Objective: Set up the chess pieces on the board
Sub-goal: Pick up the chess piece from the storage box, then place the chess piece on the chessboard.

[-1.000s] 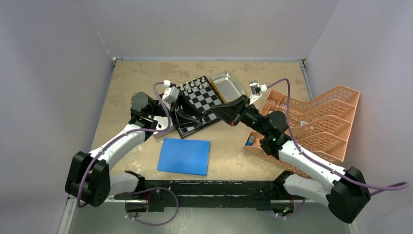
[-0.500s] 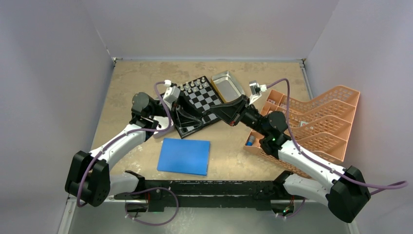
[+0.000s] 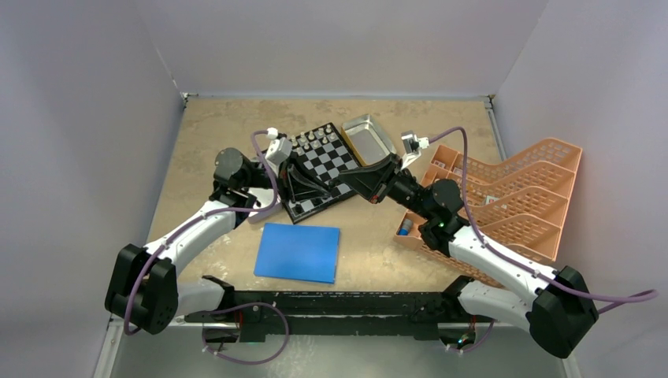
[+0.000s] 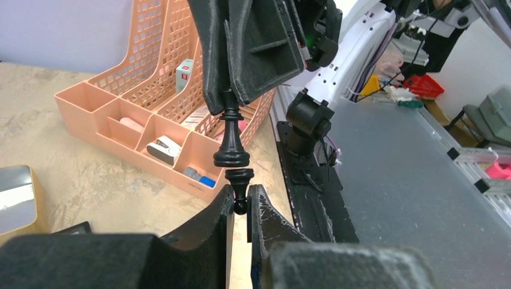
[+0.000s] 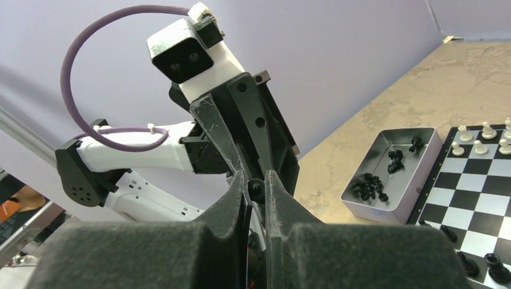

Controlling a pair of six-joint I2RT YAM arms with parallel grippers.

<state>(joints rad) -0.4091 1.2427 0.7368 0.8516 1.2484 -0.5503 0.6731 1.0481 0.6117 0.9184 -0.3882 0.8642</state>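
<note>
The board (image 3: pixel 331 161) lies at the table's middle, with silvery-white pieces (image 3: pixel 309 140) along its far-left edge. Both grippers meet tip to tip well above it. My left gripper (image 4: pixel 241 203) is shut on the head of a small black pawn (image 4: pixel 240 180). My right gripper (image 4: pixel 228 99) reaches in from the right, shut on a taller black piece (image 4: pixel 231 138). The two pieces stand base to base, touching or nearly so. In the right wrist view my right gripper (image 5: pixel 256 185) is shut on that piece (image 5: pixel 257 189); black pieces (image 5: pixel 479 262) stand on the board (image 5: pixel 476 198).
A metal tray (image 5: pixel 361 198) holding several loose black pieces sits beside the board; another tray (image 3: pixel 369 138) lies at the board's far right. A blue sheet (image 3: pixel 298 252) lies in front. An orange mesh organiser (image 3: pixel 512 201) stands at the right.
My left gripper has closed on its pawn. The right arm has barely shifted.
</note>
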